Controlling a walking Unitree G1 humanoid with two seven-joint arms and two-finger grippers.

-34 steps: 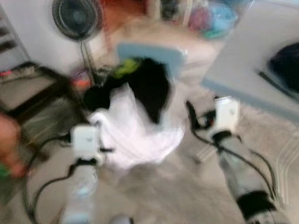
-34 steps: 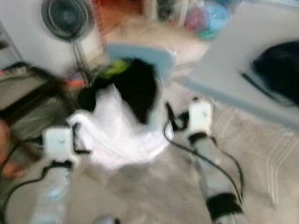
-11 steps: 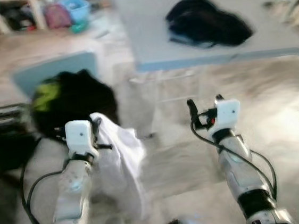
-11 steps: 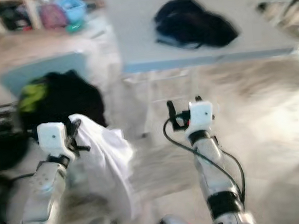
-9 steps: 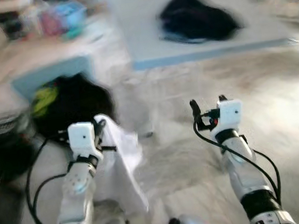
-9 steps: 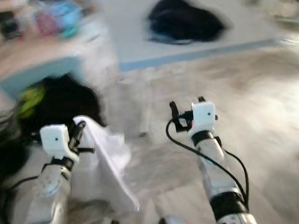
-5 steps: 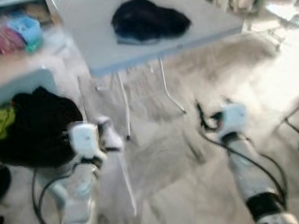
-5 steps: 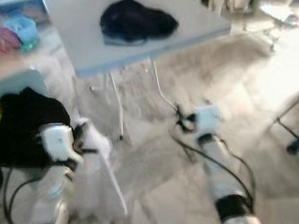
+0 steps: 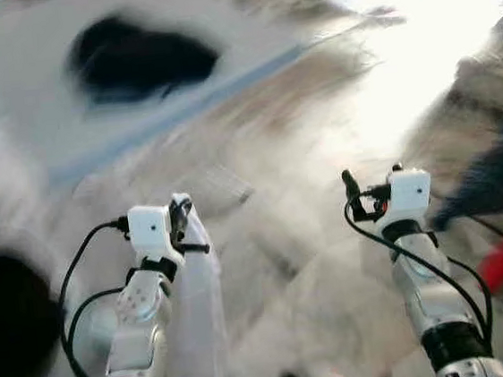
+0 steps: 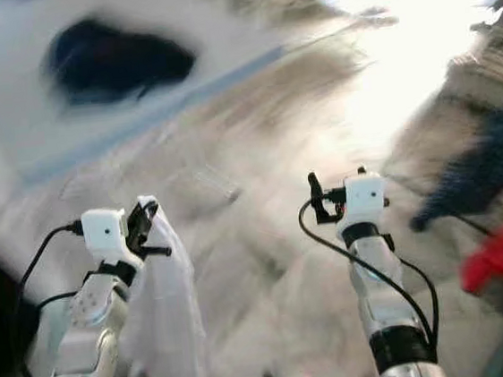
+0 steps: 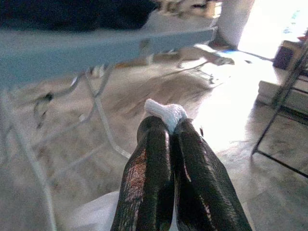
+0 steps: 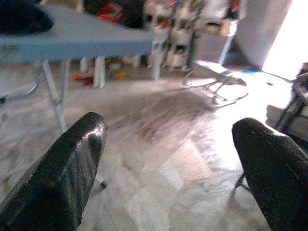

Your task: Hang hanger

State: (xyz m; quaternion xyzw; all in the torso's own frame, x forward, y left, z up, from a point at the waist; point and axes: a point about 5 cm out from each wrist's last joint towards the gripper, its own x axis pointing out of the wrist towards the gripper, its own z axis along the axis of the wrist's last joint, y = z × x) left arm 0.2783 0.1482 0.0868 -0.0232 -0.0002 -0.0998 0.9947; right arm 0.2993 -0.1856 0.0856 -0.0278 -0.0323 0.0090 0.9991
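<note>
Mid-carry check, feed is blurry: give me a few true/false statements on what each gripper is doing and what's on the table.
1. The left gripper is shut on a white cloth. True.
2. The right gripper is holding a hanger. False: its fingers stand wide apart with only floor between them.
3. A dark garment lies on the grey table. True.
4. The white cloth is spread flat on the table. False: it hangs down from the left gripper beside that arm.
5. Both arms are raised in front of the robot. True.
</note>
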